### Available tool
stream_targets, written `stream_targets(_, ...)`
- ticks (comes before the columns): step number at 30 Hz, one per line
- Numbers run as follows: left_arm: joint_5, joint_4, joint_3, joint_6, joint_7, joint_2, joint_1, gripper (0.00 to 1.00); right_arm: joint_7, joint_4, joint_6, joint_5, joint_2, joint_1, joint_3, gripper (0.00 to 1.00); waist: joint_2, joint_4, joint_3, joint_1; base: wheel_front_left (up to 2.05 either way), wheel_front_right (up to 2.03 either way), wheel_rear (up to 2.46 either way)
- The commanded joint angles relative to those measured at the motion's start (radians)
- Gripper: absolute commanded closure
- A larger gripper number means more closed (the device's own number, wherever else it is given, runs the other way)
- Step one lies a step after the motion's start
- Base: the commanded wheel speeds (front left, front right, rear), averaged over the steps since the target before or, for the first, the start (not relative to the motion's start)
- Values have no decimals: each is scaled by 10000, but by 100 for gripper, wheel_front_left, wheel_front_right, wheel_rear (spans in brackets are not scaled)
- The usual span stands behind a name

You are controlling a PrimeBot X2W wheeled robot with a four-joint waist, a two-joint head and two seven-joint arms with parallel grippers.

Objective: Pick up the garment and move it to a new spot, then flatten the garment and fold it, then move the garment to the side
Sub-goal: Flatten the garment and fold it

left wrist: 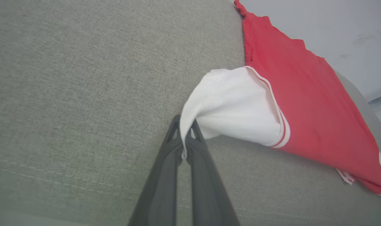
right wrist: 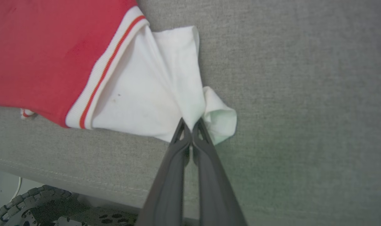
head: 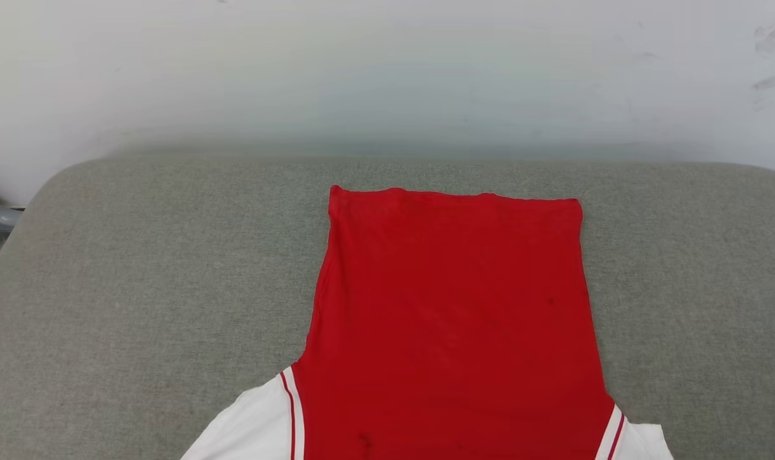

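Clamped in the left gripper point(left wrist: 186, 125) is one white sleeve of the garment point(head: 451, 306); the other is pinched by the right gripper point(right wrist: 190, 124), with the red body spread flat on the grey cushion point(head: 138, 268).

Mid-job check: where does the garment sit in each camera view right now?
Head view: garment centre to bottom edge, red body flat.
Left wrist view: upper right, its white sleeve pinched by left gripper.
Right wrist view: upper left, other white sleeve pinched by right gripper.
Shared landmark: red-and-white stripe trim at the sleeve seams.
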Motion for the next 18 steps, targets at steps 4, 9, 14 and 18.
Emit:
stream_targets(4, 285, -104, -17, 40, -27, -90, -235, 100, -203, -383, -17, -113, 107, -304, -377, 0, 0, 24, 24, 0, 0, 0, 0)
stream_targets(9, 572, -360, -4, 127, -26, -214, -445, 100, -234, -1317, -15, 14, 132, -875, -1118, 0, 0, 101, 166, 0, 0, 0, 0)
stream_targets(14, 886, -648, -24, 188, -26, -292, -772, 100, 307, -2331, -15, -271, -342, -2191, -1790, 0, 0, 254, 582, 0, 0, 0, 0)
stream_targets(18, 1185, -834, -62, 209, -26, -375, -1242, 100, 1305, -2948, -14, -444, -634, -3687, -2089, 0, 0, 513, 1084, 0, 0, 0, 0)
